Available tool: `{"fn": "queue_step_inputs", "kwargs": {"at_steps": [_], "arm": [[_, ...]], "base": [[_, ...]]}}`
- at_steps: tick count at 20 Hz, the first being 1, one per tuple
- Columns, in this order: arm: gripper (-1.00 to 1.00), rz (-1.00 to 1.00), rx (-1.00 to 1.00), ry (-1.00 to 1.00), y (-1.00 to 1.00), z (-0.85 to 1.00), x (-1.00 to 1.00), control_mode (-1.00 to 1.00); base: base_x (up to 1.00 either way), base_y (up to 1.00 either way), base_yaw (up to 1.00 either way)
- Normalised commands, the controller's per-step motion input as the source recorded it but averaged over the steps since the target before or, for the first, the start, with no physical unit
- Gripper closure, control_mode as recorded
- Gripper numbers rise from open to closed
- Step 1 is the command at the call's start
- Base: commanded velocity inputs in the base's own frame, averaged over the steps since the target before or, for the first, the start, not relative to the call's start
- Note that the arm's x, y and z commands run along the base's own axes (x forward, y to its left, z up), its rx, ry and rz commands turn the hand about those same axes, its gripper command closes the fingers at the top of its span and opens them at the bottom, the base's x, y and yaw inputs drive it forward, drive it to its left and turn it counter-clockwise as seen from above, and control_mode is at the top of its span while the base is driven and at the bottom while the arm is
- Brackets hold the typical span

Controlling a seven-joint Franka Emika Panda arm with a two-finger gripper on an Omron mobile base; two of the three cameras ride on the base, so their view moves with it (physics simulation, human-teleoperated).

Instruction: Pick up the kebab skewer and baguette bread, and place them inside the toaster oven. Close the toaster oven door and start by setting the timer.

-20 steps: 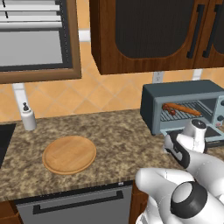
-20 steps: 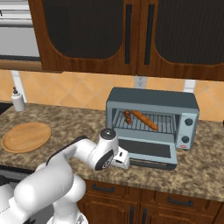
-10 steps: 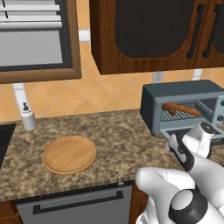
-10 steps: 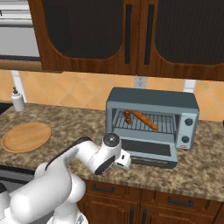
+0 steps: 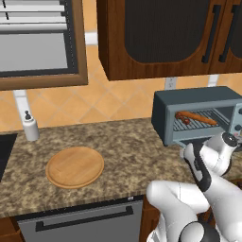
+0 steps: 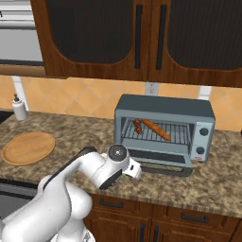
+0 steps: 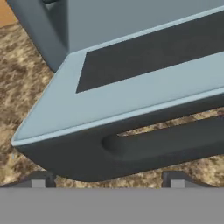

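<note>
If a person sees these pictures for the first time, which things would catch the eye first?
Probably the toaster oven at the right of the counter: its door lies folded down, and the baguette bread and the kebab skewer lie on the rack inside. Next, the white arm reaches low to the door, and its open gripper sits right at the door's bar handle. Far left on the counter lies a round wooden board.

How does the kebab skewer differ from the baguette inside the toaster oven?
The long slim orange-brown baguette spans much of the wire rack; the short dark red-brown kebab skewer covers far less. The baguette is smooth and tapered, the skewer lumpy with chunks. Both lie on the rack of the open blue-grey toaster oven.
</note>
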Motion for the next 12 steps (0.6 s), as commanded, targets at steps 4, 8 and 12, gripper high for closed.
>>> {"fn": "queue_step_inputs", "kwargs": {"at_steps": [4,8,12], "arm": [[-1.0,-0.09,-0.15,-0.33,0.27,0.16,0.27,-1.0],[-1.0,-0.09,-0.14,-0.27,0.29,0.05,0.42,-1.0],[-1.0,-0.09,-0.15,-0.17,0.36,0.02,0.51,-1.0]], "base": [[0.0,0.0,0.0],[0.0,0.0,0.0],[0.0,0.0,0.0]]}}
